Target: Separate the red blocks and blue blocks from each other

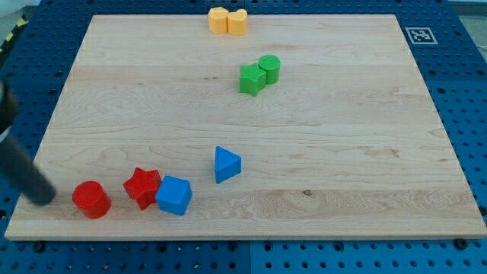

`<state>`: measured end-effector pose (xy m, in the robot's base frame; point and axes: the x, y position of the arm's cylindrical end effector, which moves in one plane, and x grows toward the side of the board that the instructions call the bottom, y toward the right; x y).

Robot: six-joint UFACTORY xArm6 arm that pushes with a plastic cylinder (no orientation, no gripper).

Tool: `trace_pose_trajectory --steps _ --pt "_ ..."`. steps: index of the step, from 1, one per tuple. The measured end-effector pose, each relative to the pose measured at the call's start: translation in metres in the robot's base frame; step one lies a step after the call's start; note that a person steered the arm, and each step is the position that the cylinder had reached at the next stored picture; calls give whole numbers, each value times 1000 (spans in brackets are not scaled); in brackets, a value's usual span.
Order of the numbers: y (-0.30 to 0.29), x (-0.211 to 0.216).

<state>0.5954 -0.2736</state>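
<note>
A red cylinder (91,199) stands near the board's bottom left. A red star block (141,186) sits to its right, touching a blue cube (174,195) on the star's right side. A blue triangular block (225,164) lies apart, further right and a little higher. My dark rod comes in from the view's left edge, and my tip (44,195) is moving at the board's left edge, just left of the red cylinder with a small gap between them.
Two green blocks (259,74), a star and a cylinder, touch each other in the upper middle. Two yellow-orange blocks (227,20) sit together at the board's top edge. The wooden board (342,152) lies on a blue perforated table.
</note>
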Motion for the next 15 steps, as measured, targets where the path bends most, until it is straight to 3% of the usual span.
trace_pose_trajectory --steps 1,3,5,8,9,11,13,15 --pt "5 23" --pt "120 11" --pt "130 8" --pt "198 -5" --pt "194 -5" --pt "142 -50" --pt "157 -79" --pt "215 -107"
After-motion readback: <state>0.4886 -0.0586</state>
